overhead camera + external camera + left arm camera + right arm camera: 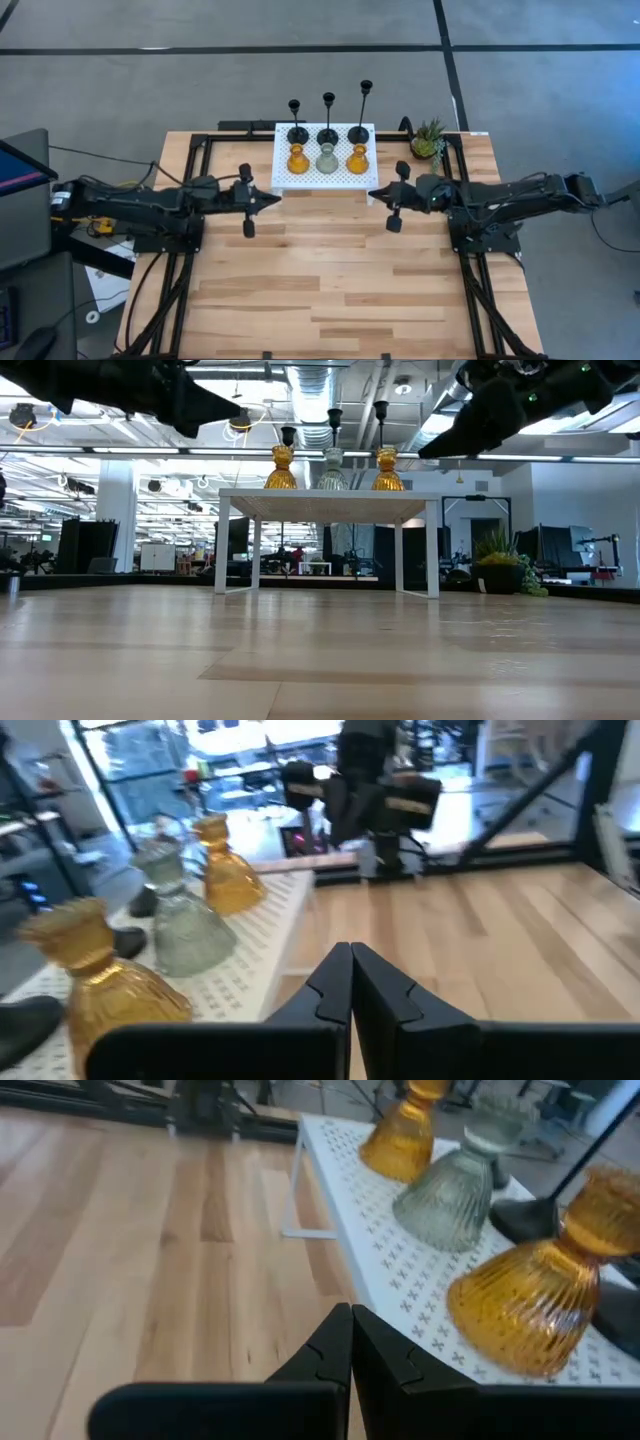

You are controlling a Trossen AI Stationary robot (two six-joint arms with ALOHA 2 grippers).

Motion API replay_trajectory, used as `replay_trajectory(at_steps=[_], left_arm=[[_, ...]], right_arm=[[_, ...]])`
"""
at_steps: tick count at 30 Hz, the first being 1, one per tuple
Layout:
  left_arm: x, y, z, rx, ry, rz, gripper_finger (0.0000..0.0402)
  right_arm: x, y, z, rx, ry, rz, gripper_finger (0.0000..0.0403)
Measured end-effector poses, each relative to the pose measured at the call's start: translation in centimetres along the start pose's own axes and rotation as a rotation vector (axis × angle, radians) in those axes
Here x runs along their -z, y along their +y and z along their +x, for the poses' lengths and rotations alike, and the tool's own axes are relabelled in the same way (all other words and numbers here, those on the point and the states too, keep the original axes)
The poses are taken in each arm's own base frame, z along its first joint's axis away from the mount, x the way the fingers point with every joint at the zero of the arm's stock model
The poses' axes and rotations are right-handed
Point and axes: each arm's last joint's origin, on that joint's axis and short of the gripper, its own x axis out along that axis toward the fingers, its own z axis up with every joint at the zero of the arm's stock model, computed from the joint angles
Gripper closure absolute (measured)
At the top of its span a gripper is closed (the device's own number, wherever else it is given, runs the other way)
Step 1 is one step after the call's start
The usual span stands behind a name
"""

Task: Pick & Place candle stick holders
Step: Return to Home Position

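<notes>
Candle stick holders [327,160] on stand [308,179], left end effector [277,199], right end effector [373,194], both closed

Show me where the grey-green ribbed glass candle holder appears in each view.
High view: the grey-green ribbed glass candle holder, middle of the front row on the white perforated stand.
Low view: the holder, centre of the stand's top.
Left wrist view: the holder, mid-row.
Right wrist view: the holder, mid-row.
Shared landmark: the amber glass holders flanking it.
</notes>
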Motion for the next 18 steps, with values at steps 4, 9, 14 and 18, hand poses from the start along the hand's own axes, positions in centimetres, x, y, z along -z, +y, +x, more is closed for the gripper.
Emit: replay_trajectory(at_steps=[4, 9, 14, 18], left_arm=[[0.3, 0.7, -0.3, 0.010, 0.032, 0.004, 0.0399], [0.3, 1.8, -1.2, -0.061, 0.049, -0.058, 0.0396], [-0.2, 2.2, -2.9, -0.084, 0.025, -0.074, 0.0398], [-0.8, 2.3, -4.4, -0.110, -0.022, -0.079, 0.0397]], right_arm=[[-0.2, -1.2, -0.7, 0.001, -0.021, -0.007, 0.0403], [1.2, -2.2, -1.5, -0.018, -0.061, 0.012, 0.0403], [3.5, -2.6, -2.3, 0.004, -0.112, 0.069, 0.0403], [4.3, -2.9, -3.1, 0.009, -0.164, 0.104, 0.0403]])
